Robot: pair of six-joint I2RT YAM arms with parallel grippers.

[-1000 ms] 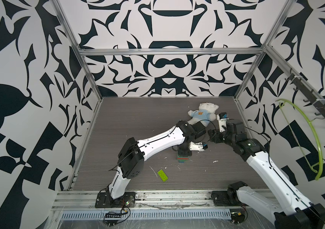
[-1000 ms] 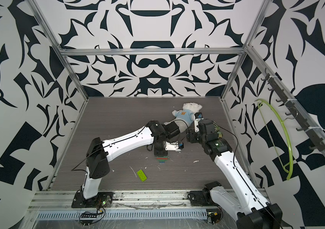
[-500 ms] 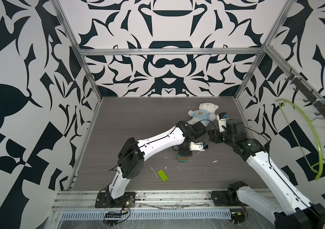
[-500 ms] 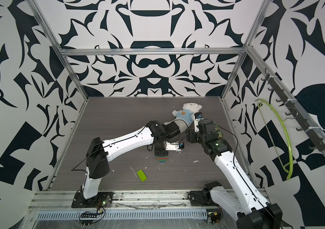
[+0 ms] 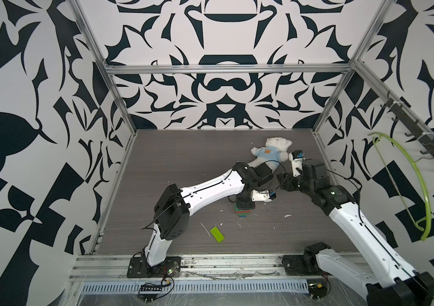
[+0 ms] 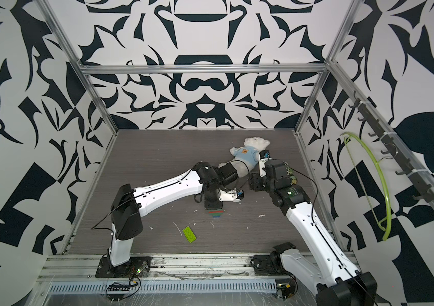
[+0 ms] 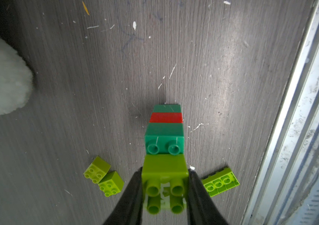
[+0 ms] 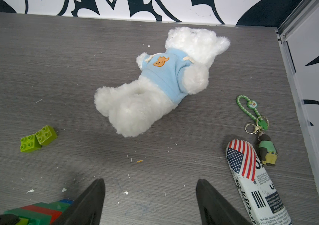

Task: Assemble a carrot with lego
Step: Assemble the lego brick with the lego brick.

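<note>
Not much to read here tbh. The white case (image 8: pixel 259 194) has a US flag (image 8: pixel 240 159), a barcode (image 8: pixel 258 199) and newspaper-style print. The big letters are cut off and the small lines are too blurry. The teddy bear (image 5: pixel 271 152), around 1 o'clock on the surface (image 5: pixel 184 164), has an orange bear-face patch (image 8: pixel 161 61).

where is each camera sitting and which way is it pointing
Top views: high over the front rail, looking down and back across the table; both arms show, the left arm over the carrot.
Left wrist: on the left arm, looking along the left fingers, shut on the carrot's lime top.
Right wrist: on the right arm, looking across at the teddy bear; open right fingers show, empty.
Shared: both wrist views show the carrot and the pair of lime bricks.
</note>
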